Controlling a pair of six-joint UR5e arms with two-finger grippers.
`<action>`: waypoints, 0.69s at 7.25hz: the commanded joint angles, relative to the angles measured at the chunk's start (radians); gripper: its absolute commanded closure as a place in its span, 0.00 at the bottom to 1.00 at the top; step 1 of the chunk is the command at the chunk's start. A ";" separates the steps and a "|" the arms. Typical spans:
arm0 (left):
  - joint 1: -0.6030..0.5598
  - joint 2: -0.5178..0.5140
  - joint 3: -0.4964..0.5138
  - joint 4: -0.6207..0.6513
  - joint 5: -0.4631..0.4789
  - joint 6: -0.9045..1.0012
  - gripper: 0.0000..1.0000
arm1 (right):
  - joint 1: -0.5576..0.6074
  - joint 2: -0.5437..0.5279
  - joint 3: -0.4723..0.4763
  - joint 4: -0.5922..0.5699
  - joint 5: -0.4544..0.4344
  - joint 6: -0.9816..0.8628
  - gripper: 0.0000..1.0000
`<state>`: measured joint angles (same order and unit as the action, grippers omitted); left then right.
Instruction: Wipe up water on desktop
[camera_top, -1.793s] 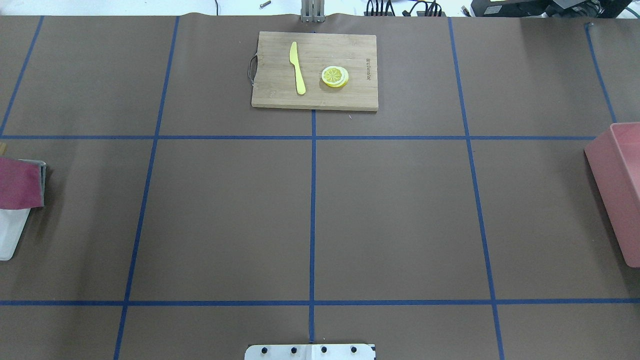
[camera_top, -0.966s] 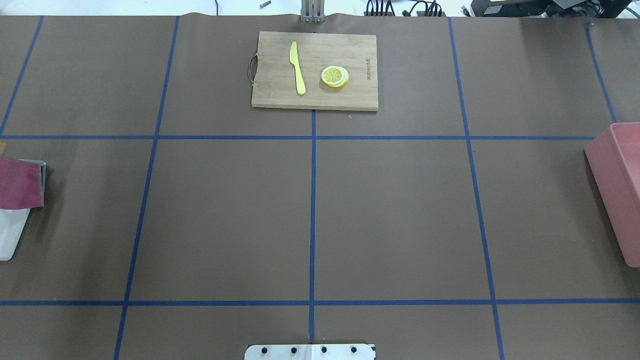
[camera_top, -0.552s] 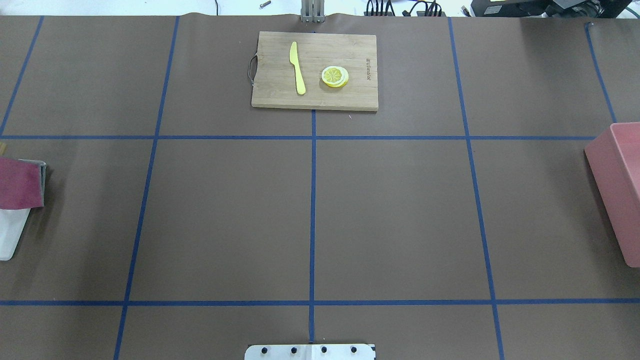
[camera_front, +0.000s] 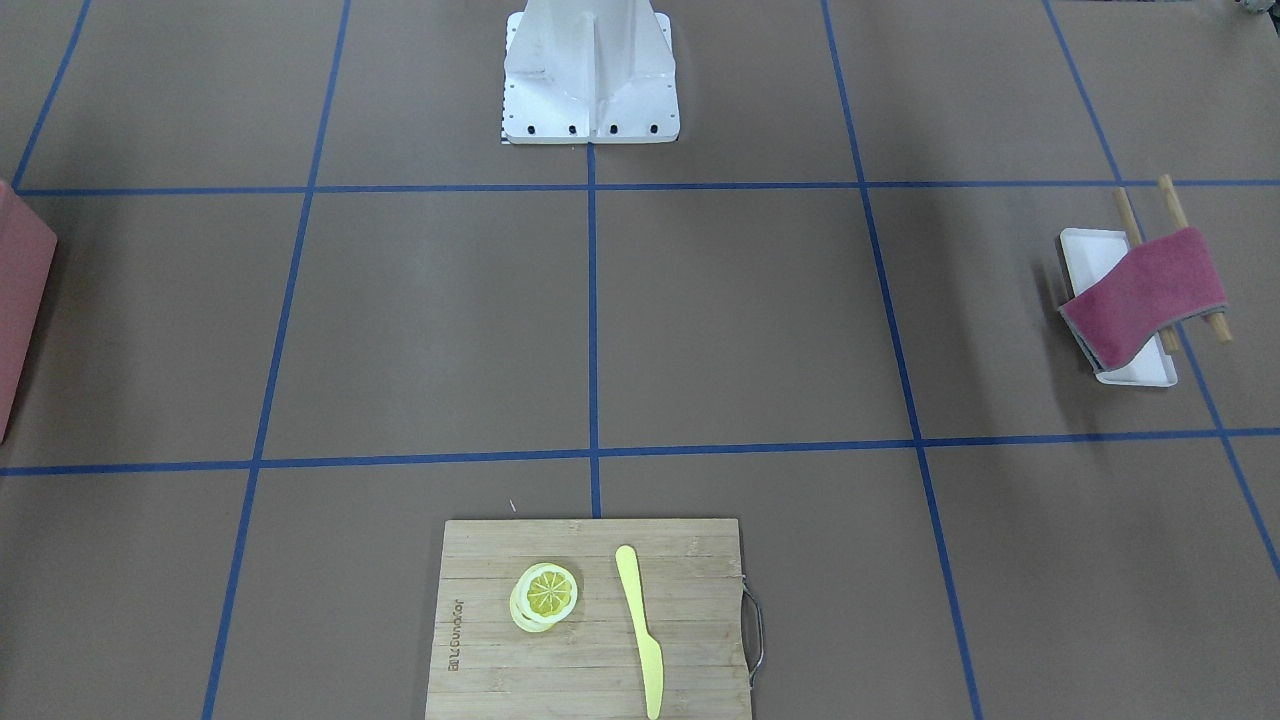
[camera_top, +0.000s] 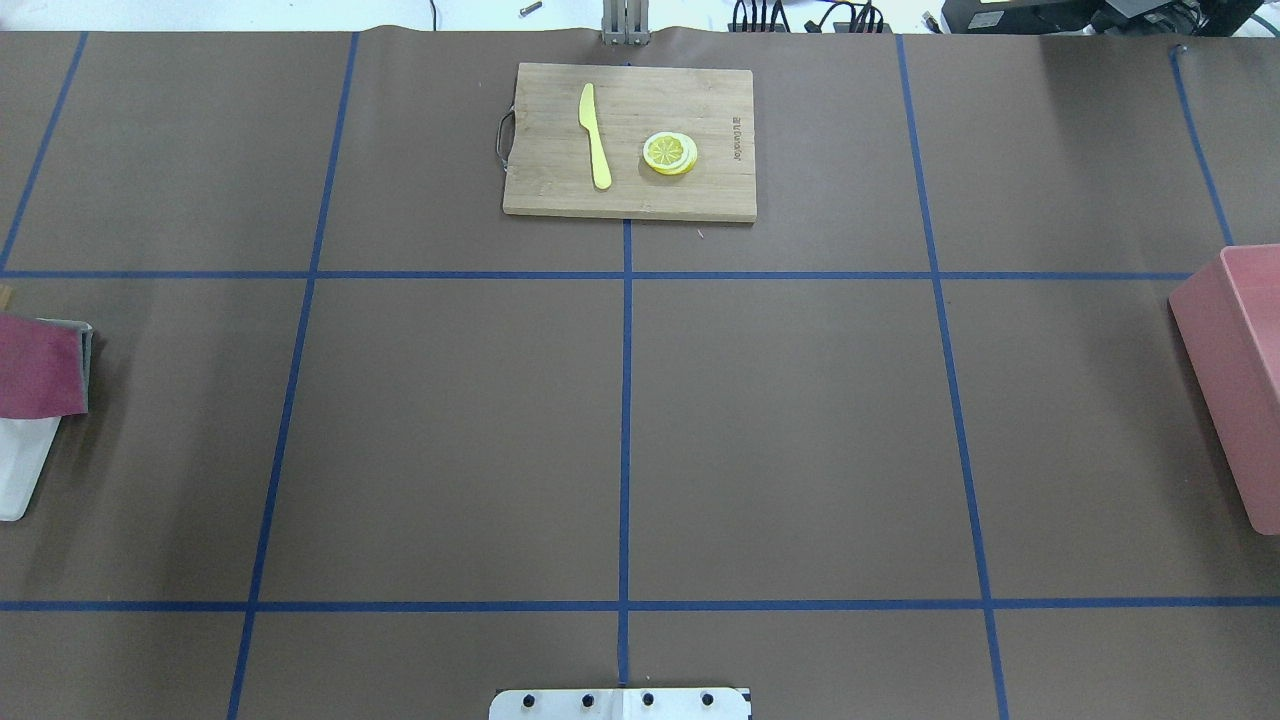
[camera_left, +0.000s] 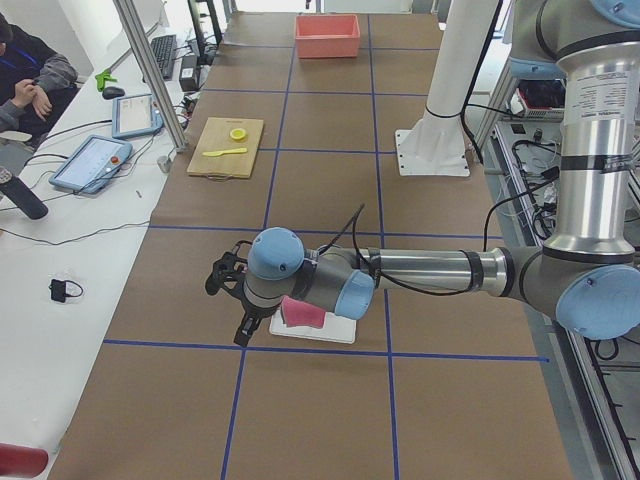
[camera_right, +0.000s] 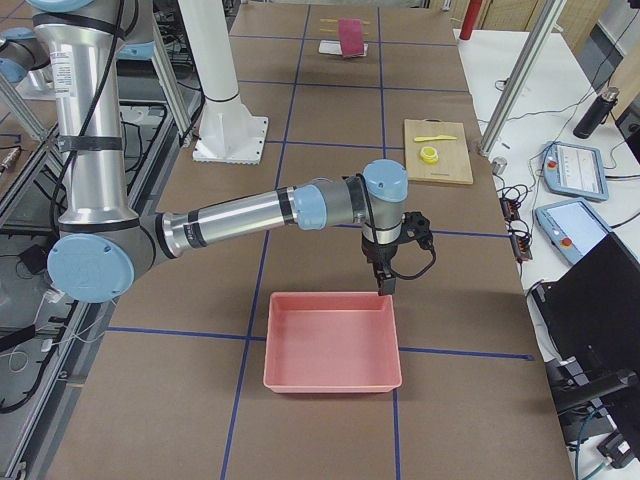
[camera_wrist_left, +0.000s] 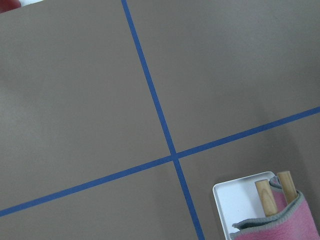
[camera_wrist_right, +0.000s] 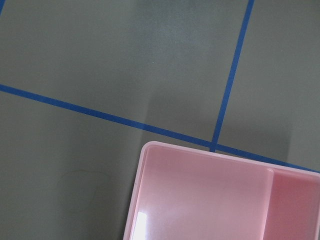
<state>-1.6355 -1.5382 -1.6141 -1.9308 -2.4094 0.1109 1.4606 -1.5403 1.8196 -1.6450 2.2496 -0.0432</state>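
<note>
The desktop (camera_top: 780, 430) is brown with blue tape lines; it also shows in the front-facing view (camera_front: 420, 320). I see no plain patch of water on it. A dark pink cloth (camera_front: 1145, 295) hangs over two wooden rods above a white tray (camera_front: 1085, 250) at my left end, also seen in the left wrist view (camera_wrist_left: 280, 225). My left gripper (camera_left: 228, 305) hovers beside that tray; I cannot tell whether it is open or shut. My right gripper (camera_right: 384, 286) hangs at the pink bin's (camera_right: 332, 340) corner; I cannot tell its state either.
A bamboo cutting board (camera_top: 630, 195) at the far middle holds a yellow knife (camera_top: 595, 135) and lemon slices (camera_top: 670, 153). The pink bin (camera_top: 1235, 380) stands at the right end. The white robot base (camera_front: 590, 70) stands at the near middle edge.
</note>
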 joint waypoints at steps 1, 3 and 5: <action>0.000 -0.019 0.002 -0.026 -0.005 -0.004 0.02 | 0.003 0.003 0.009 0.001 0.001 -0.004 0.00; 0.014 -0.034 0.003 -0.033 -0.002 -0.103 0.02 | 0.001 0.003 0.018 0.001 -0.002 0.005 0.00; 0.086 -0.030 0.013 -0.071 0.003 -0.268 0.01 | 0.001 0.003 0.018 -0.001 0.001 0.006 0.00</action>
<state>-1.5936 -1.5696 -1.6065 -1.9732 -2.4112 -0.0639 1.4620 -1.5375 1.8371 -1.6454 2.2489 -0.0378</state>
